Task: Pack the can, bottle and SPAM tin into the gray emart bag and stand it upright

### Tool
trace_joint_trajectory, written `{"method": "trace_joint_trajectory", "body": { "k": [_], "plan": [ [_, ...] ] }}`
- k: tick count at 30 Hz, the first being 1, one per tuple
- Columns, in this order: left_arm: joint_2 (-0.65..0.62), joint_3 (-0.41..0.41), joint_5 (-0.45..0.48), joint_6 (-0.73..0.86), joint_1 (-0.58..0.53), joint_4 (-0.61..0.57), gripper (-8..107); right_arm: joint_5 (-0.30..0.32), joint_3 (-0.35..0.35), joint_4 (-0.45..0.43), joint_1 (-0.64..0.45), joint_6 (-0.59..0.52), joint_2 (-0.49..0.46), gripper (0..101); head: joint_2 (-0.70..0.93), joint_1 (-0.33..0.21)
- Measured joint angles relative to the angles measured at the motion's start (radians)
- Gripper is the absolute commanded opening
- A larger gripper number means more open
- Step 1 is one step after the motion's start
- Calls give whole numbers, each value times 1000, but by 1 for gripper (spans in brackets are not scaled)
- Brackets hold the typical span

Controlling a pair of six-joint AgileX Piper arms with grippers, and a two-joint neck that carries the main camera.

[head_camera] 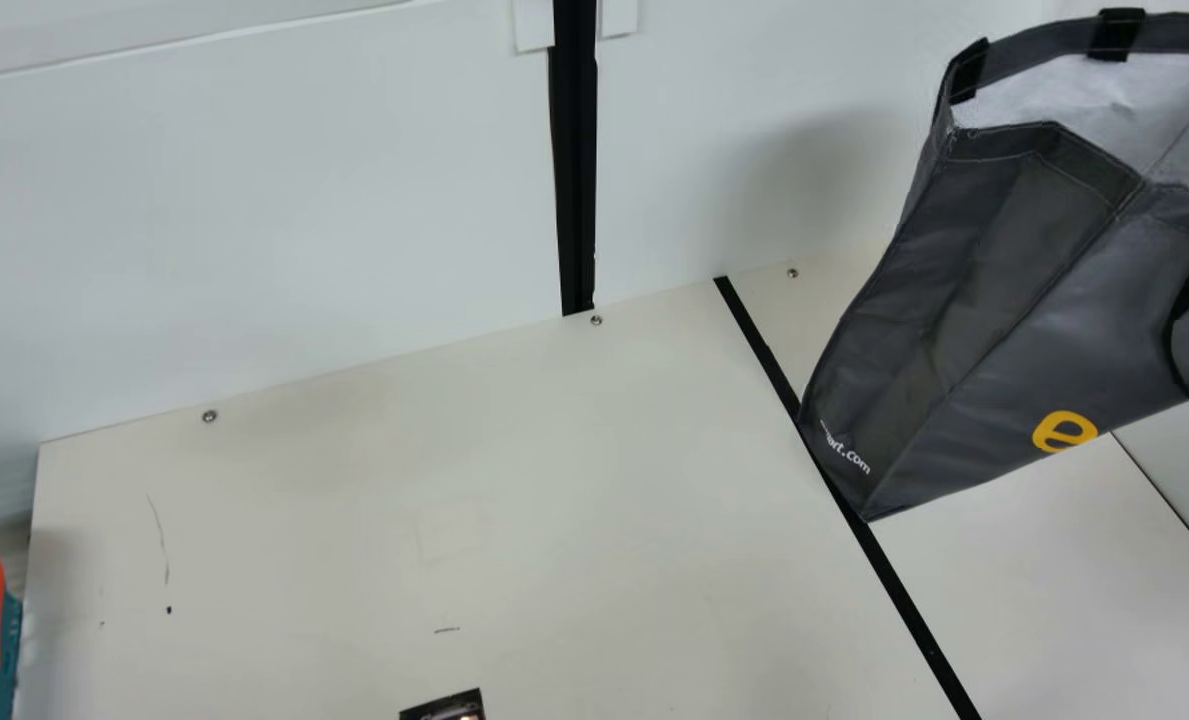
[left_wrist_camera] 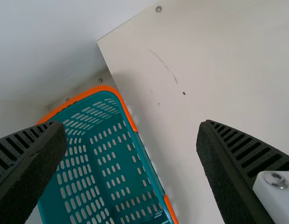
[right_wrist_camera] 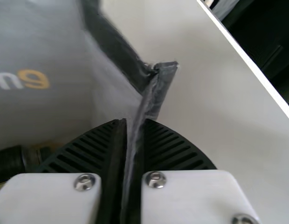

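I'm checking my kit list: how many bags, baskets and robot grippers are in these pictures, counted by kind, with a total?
Gray bag: 1
Teal basket with an orange rim: 1
Left gripper and right gripper: 2
Total: 4

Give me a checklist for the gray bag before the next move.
1. Right gripper, fingers closed on the gray bag: ok.
2. Bag's mouth open: ok, its pale lining shows in the main view.
3. Bag upright: not ok, it leans.
4. Left gripper, fingers open with nothing between them gripped: ok.
5. Left fingers not touching the teal basket: cannot tell.
6. Can, bottle and SPAM tin all packed: cannot tell.
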Motion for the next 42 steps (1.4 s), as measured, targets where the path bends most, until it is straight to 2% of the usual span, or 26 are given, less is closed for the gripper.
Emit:
{"method": "trace_joint_trajectory", "body": {
  "k": [9, 18, 33, 42],
  "plan": [
    [0, 0, 0, 0, 0, 0, 90, 6, -43, 28, 16, 1, 2, 63, 0, 0],
    [0, 0, 0, 0, 0, 0, 90, 24, -126, 64, 52, 2, 2, 94, 2, 0],
    [0, 0, 0, 0, 0, 0, 90, 89, -274, 130, 142, -10, 6, 95, 0, 0],
    [0, 0, 0, 0, 0, 0, 90, 112, -320, 157, 242, 3, 3, 95, 0, 0]
  ]
}}
